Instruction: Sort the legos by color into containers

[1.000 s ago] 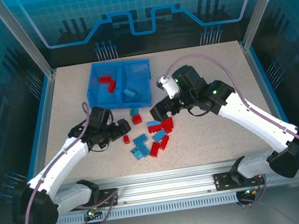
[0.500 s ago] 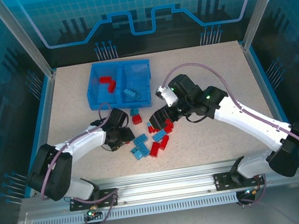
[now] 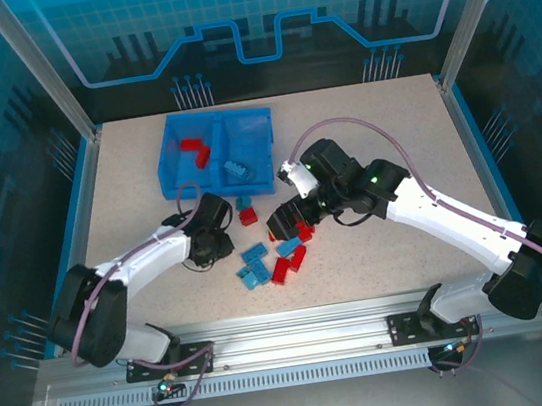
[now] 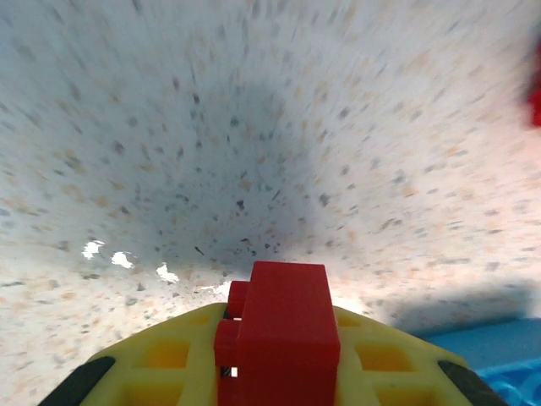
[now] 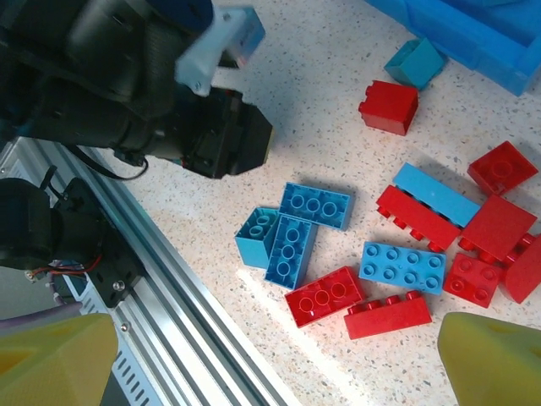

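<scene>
While L tool (image 3: 224, 244) grips red lego (image 4: 283, 326), other legos (image 3: 276, 255) lie just R.

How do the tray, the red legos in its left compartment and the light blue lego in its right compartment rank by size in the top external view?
1. Blue tray, clearly largest.
2. Red legos, a small cluster.
3. Light blue lego, smallest, though about like one of the red ones alone.

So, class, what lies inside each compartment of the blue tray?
In the left compartment, red legos; in the right compartment, light blue legos. Nothing covers the tray from above, though blue on blue blurs their count.
</scene>
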